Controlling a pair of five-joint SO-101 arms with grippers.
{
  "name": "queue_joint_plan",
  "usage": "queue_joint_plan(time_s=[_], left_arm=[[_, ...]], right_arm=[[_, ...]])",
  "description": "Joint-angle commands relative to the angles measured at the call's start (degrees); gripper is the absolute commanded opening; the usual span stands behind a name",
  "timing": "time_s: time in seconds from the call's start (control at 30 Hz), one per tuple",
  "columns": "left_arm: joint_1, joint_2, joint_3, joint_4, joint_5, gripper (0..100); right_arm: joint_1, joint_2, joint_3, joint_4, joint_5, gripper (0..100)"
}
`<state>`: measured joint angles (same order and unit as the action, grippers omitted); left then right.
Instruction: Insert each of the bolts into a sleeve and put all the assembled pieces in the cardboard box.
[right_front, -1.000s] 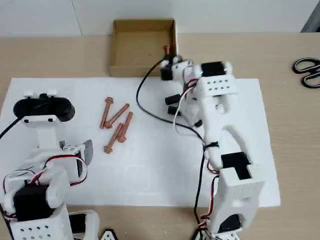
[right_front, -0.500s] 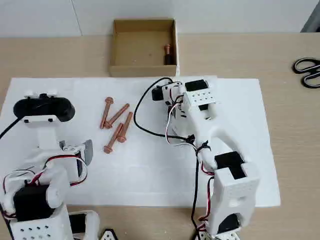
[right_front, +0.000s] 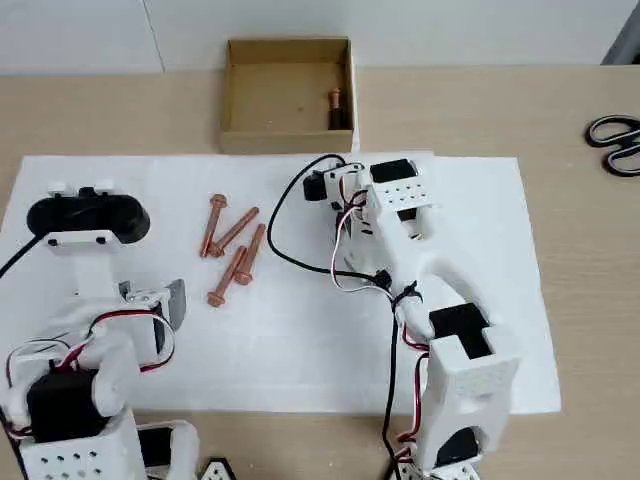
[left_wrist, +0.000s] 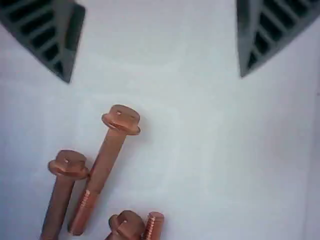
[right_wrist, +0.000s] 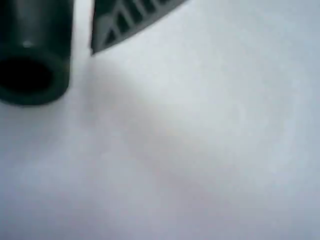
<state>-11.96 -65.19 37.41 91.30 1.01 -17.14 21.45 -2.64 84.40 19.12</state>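
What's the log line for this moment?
box: one assembled piece | sheet: four loose bolts | left gripper: open, near bolts | right arm: beside sleeve

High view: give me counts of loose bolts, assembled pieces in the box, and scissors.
Loose bolts: 4
Assembled pieces in the cardboard box: 1
Scissors: 1
Total: 6

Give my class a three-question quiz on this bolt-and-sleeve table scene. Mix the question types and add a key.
1. How many loose bolts lie on the white sheet?
2. True or false: the cardboard box already holds one assembled piece.
3. Nearest the left gripper is: A) the cardboard box, B) the loose bolts, C) the assembled piece.
Key: 1. four; 2. true; 3. B.
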Motion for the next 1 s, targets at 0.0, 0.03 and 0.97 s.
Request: queue_joint_plan(time_s=[0.0,0.03,0.97], left_arm=[[-0.26,-0.26,-0.4,-0.97,0.18,20],[-0.26,-0.26,-0.4,-0.97,0.18,20],[-0.09,10.64,-8.92,2.9,0.18,20]], right_arm=[[-0.22,-0.31,-0.09,-0.22,-0.53,15.5],[-0.22,-0.31,-0.09,-0.22,-0.53,15.5],[0.04,-18.77,2.02,6.2,1.49,0.4]])
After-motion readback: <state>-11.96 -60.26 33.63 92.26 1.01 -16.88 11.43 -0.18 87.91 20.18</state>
